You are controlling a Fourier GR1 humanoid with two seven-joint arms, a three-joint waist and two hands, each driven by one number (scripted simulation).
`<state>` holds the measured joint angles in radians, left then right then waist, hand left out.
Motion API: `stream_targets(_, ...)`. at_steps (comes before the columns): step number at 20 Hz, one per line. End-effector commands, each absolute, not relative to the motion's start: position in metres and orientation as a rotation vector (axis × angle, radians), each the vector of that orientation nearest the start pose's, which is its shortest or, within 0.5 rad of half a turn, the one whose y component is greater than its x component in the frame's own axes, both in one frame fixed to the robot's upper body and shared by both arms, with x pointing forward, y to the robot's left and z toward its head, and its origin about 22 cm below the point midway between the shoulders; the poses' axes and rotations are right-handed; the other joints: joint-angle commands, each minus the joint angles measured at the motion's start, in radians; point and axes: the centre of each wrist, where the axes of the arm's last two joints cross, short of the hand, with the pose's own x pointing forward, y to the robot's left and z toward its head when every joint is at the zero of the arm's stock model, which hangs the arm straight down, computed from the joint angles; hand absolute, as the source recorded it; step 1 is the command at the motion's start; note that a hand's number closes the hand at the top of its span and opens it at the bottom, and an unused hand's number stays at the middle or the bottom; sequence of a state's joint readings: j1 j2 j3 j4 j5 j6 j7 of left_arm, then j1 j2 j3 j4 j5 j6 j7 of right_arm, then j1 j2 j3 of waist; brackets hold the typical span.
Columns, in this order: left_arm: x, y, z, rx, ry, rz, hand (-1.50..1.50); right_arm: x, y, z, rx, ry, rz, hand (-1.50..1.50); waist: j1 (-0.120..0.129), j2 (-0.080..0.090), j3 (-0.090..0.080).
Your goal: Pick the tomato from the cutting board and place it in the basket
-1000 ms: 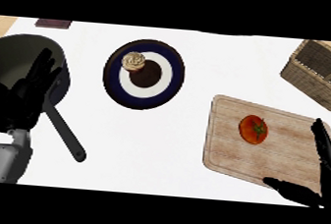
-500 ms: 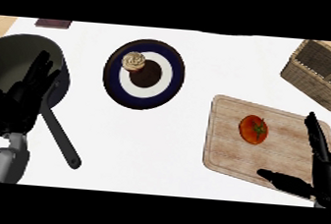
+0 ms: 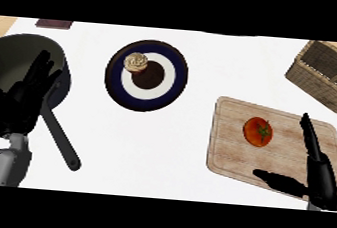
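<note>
The right hand (image 3: 321,170) has slid left over the board (image 3: 227,156) since a second ago, fingers straight, thumb spread, holding nothing. The tomato (image 3: 258,131) lies on the board just left of it. The left hand (image 3: 20,99) rests open over the pan (image 3: 13,53). The basket (image 3: 322,78) stands farther back.

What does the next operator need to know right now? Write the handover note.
Right hand: open, fingers straight, over the cutting board's right side, beside the tomato, not touching it.
Left hand: open, resting at the view's left over the dark pan.
Tomato lies on the board; basket sits at the upper right, nothing visible inside.
Done: nothing picked.
Left: grasp the tomato, carry it to the basket, release it there.
</note>
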<state>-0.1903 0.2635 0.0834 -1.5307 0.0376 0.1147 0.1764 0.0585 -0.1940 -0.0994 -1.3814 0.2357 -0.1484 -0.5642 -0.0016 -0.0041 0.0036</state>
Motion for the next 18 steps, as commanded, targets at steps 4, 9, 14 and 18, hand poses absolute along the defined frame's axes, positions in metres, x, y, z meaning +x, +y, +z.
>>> stream_targets(4,0.296,0.301,0.042,0.296,-1.516,-0.020,0.00,0.245,-0.300,-0.054,-0.548,-1.842,0.323,-1.50,0.002,0.006,-0.004)
stream_targets(9,0.293,0.287,0.057,0.299,-1.517,-0.010,0.00,0.254,-0.318,-0.033,-0.533,-1.829,0.332,-1.50,0.002,0.004,-0.003)
stream_targets(14,0.280,0.316,0.051,0.269,-1.516,-0.009,0.00,0.246,-0.301,-0.055,-0.535,-1.814,0.350,-1.50,0.003,0.004,-0.004)
stream_targets(18,0.281,0.281,0.050,0.292,-1.519,-0.024,0.00,0.261,-0.283,-0.061,-0.536,-1.783,0.391,-1.50,0.004,0.004,-0.003)
